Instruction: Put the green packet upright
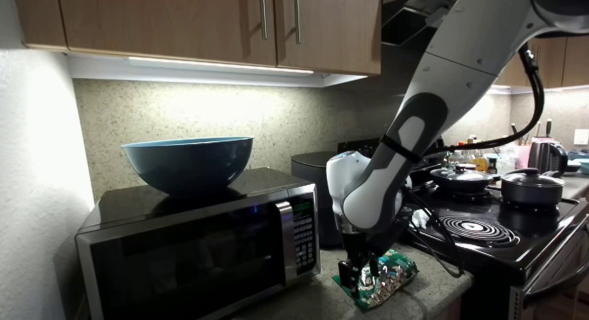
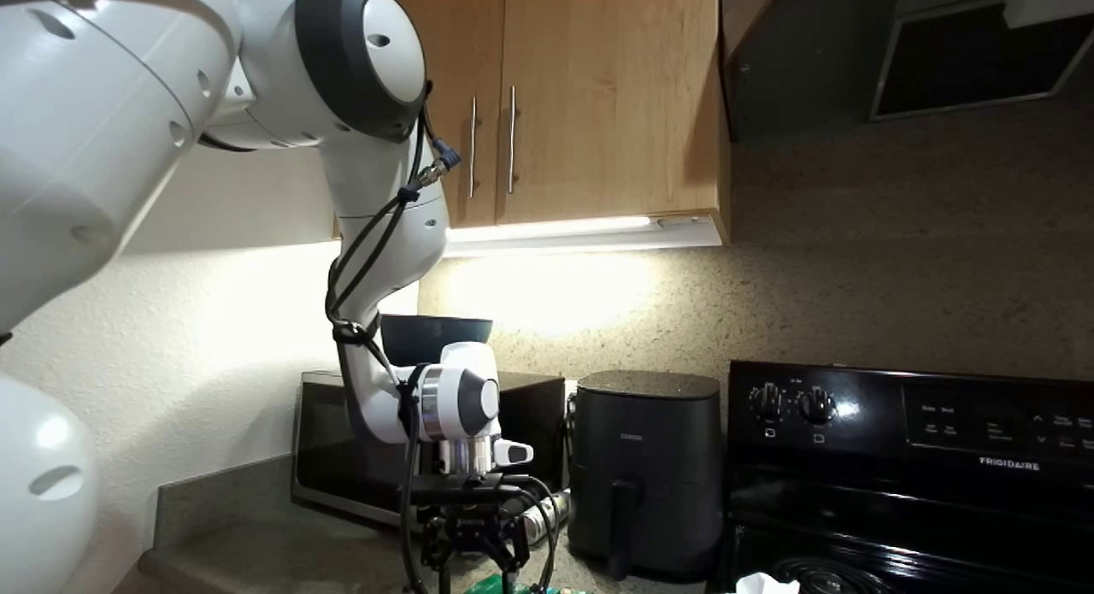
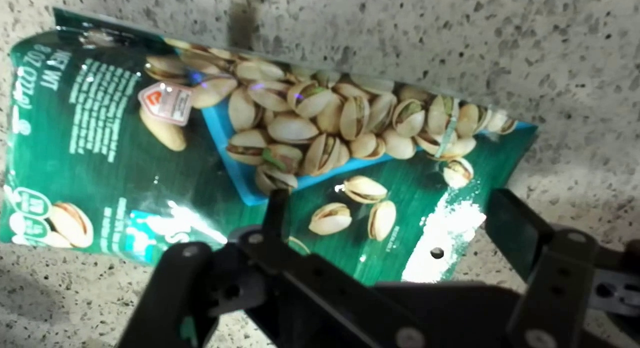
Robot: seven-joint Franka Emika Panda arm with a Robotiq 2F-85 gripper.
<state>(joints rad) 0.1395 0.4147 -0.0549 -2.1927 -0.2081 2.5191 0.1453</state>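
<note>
Okay, glossy green plastic pistachio packet (image 1: pixel 391 281) lies flat on speckled grey counter (image 3: pixel 450 27), near front corner of boxy black-and-silver microwave (image 1: pixel 184 264). Black two-fingered gripper (image 3: pixel 392 209) at packet's microwave-side end, fingers wide apart; touching or not, can't tell. Deep round blue bowl (image 1: pixel 188 168) on microwave, squarish black air fryer (image 2: pixel 645 466) beside microwave.

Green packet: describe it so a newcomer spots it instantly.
Start at the microwave. On the countertop between it and the stove, beneath the open gripper, lies the pistachio packet. Its glossy green, nut-printed plastic sets it apart from the black air fryer.
</note>
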